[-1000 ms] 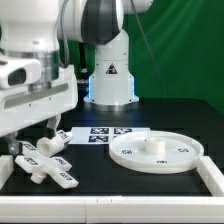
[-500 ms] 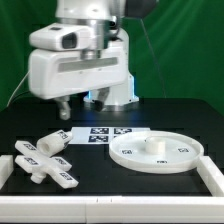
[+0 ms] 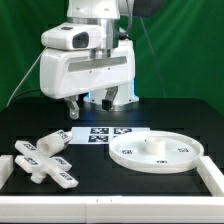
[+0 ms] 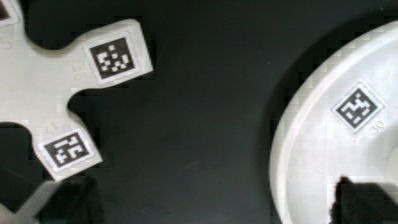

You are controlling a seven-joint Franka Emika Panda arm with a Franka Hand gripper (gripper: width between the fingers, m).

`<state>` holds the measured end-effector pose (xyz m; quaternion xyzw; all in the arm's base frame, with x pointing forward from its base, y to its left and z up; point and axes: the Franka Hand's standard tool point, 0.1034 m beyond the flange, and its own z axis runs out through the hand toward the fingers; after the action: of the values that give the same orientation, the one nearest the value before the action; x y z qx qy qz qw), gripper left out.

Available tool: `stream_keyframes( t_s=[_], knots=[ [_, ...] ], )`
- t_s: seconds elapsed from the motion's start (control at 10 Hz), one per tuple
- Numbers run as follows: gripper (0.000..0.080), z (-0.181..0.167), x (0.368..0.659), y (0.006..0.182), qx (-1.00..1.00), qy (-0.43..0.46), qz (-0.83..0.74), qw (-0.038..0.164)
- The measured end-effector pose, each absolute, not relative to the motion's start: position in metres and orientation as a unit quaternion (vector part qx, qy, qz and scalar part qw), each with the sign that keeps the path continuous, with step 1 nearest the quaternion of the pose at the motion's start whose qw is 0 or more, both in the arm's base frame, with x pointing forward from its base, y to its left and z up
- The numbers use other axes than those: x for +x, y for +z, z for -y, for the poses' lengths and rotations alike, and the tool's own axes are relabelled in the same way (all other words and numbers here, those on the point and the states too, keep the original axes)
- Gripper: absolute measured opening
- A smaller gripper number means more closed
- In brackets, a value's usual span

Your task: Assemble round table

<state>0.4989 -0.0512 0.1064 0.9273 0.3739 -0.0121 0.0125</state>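
The large round rimmed disc lies flat on the black table at the exterior view's right; its rim and one tag also show in the wrist view. The short leg and the cross-shaped foot lie at the exterior view's left, touching each other. My gripper hangs well above the table, over the marker board's left end and apart from all parts. In the wrist view the gripper is open and empty, with its dark fingertips wide apart.
The marker board lies behind the disc and does not show in the wrist view. The robot base stands at the back. A white frame borders the table's front and sides.
The arm has swung from low over the leg and foot at the exterior view's left toward the middle and risen. It holds nothing, and no part has moved.
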Motion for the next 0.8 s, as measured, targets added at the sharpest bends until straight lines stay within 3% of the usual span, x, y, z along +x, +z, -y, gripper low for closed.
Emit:
stream_keyframes(
  t_s=[0.4,0.8],
  knots=[
    [0.0649,-0.037,0.463,0.084,0.94,0.009,-0.34,0.007],
    [0.0649,-0.037,0.46,0.081,0.939,0.006,-0.342,0.007]
  ],
)
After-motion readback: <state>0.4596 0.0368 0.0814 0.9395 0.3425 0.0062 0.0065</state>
